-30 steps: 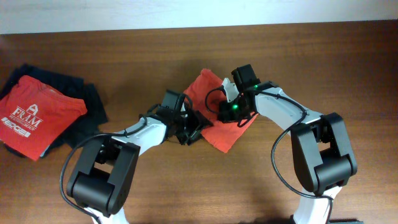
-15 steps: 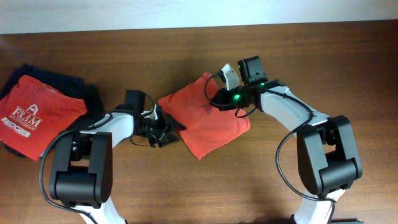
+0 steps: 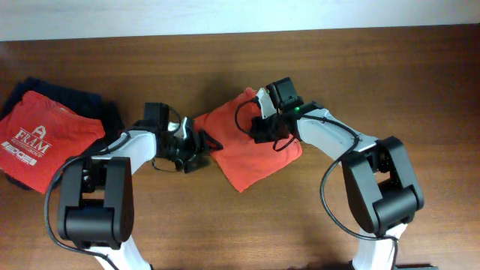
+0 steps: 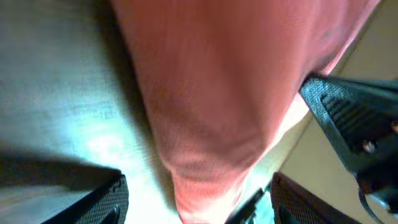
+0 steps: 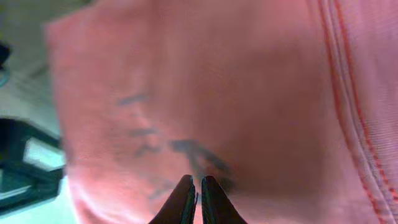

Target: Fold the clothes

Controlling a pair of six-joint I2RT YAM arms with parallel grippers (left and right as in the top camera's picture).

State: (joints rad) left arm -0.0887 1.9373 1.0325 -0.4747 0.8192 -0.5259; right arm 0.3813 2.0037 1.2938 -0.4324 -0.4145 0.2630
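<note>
The orange-red T-shirt (image 3: 251, 150) lies folded in a rough square at the table's middle. My left gripper (image 3: 201, 144) is at its left corner. In the left wrist view the left gripper (image 4: 199, 190) is open, its fingers (image 4: 109, 199) wide apart with the shirt's corner (image 4: 205, 99) lying between them. My right gripper (image 3: 259, 127) is on the shirt's upper middle. In the right wrist view the right gripper (image 5: 194, 193) is shut, tips down on the cloth (image 5: 261, 93) beside faint dark marks (image 5: 193, 152). I see no cloth between its tips.
A red folded shirt with white "FRAM" print (image 3: 41, 139) lies on dark navy garments (image 3: 105, 116) at the far left. The wooden table (image 3: 390, 67) runs to a pale strip along the far edge.
The shirt was bunched under both grippers a second ago and now lies spread out to the left. The left gripper went left. The right gripper moved slightly left on the cloth.
</note>
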